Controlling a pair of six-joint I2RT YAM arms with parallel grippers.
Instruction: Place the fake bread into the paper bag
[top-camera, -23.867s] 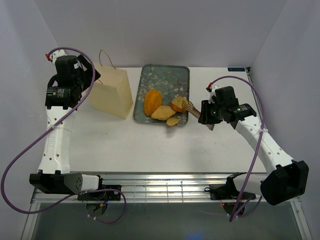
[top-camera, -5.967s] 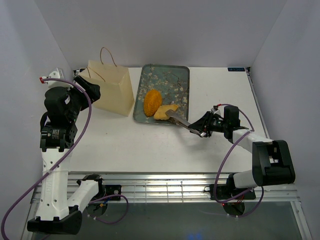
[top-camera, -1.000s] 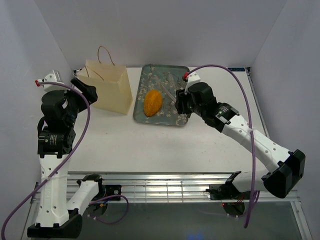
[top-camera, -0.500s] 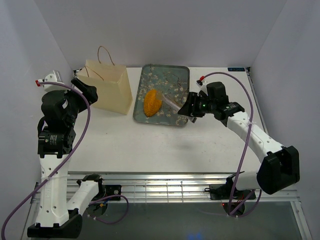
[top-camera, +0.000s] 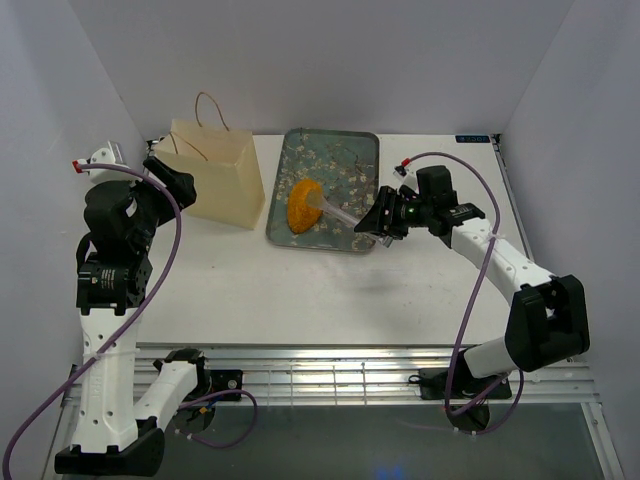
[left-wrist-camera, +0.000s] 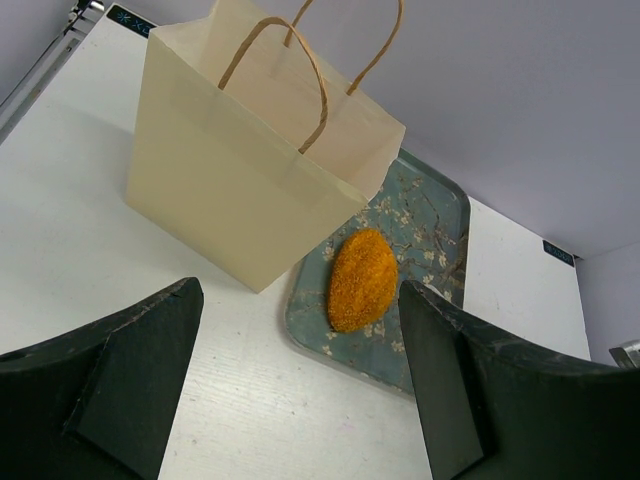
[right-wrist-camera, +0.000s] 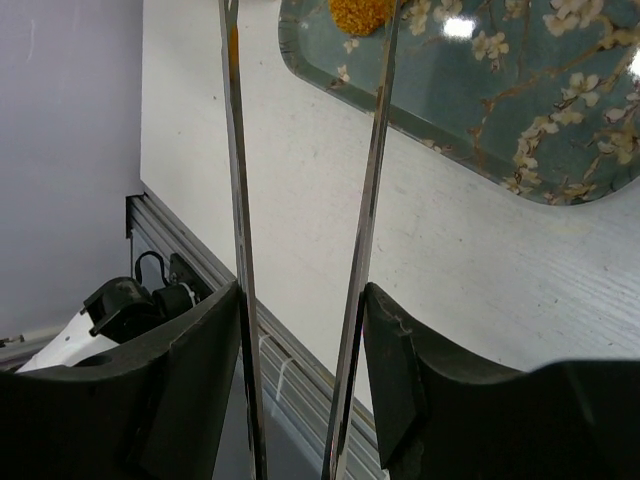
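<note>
The tray (top-camera: 352, 150) holds one orange loaf (top-camera: 302, 205). The right gripper (top-camera: 384, 222) clamps tongs (top-camera: 340, 212) reaching it. The inside of the paper bag (top-camera: 215, 178) is partly hidden.

The white tabletop (top-camera: 300, 290) carries a cream paper bag (top-camera: 220, 185) standing far left, with a floral tray (top-camera: 345, 165) just right of it.

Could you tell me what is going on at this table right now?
The right gripper holds a pair of metal tongs, whose tips reach the orange loaf, the only bread visible on the floral tray. Whether the tongs grip the loaf is unclear. The paper bag stands upright just left of the tray. The left gripper hovers open beside the bag, holding nothing. The loaf is not yet in the bag.
</note>
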